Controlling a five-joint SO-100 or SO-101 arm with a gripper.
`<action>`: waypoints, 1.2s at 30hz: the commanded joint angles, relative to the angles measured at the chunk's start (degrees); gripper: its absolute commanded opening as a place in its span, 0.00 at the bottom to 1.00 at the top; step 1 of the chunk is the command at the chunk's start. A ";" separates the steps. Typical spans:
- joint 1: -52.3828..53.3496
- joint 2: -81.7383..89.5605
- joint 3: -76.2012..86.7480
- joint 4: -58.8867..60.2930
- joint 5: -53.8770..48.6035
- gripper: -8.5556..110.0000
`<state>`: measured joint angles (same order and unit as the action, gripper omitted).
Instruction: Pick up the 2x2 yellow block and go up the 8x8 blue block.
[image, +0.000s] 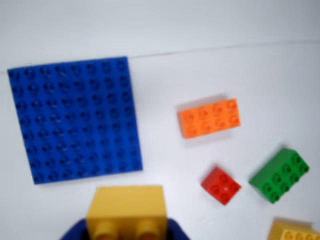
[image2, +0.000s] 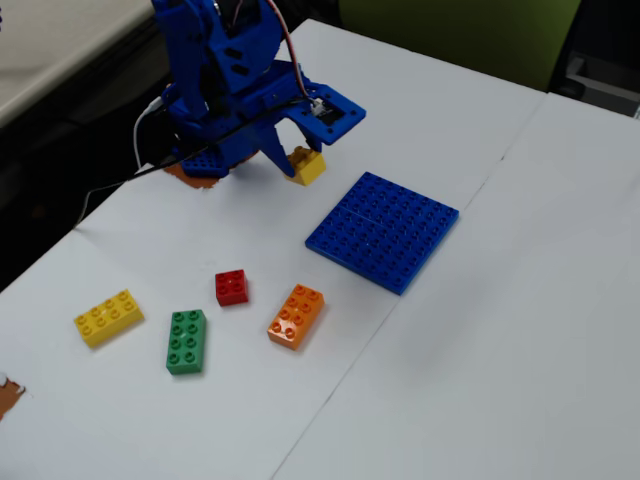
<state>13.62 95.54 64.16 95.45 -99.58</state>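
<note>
The hand (image2: 303, 163) pinches the 2x2 yellow block (image2: 307, 166), carrying it clear of the tabletop (image2: 520, 330) just beside the 8x8 blue block (image2: 383, 230), off that plate's far-left corner in the fixed view, probably so it can travel over the studs. Red brick (image2: 231, 287), orange brick (image2: 296, 315) and green brick (image2: 186, 341) lie near the plate's front-left side, out of the way.

You're looking at an office or classroom-style room — white tables (image2: 520, 300) pushed edge to edge, a second pale desk (image2: 60, 40) at the fixed view's upper left, a green chair back (image2: 450, 35) at the top.
</note>
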 joint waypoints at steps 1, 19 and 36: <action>-5.19 -1.93 -3.08 -3.78 2.99 0.07; -16.26 -18.54 -9.67 -9.40 9.67 0.07; -15.47 -22.94 -17.84 -1.05 9.84 0.07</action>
<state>-2.11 71.98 50.01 93.25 -89.82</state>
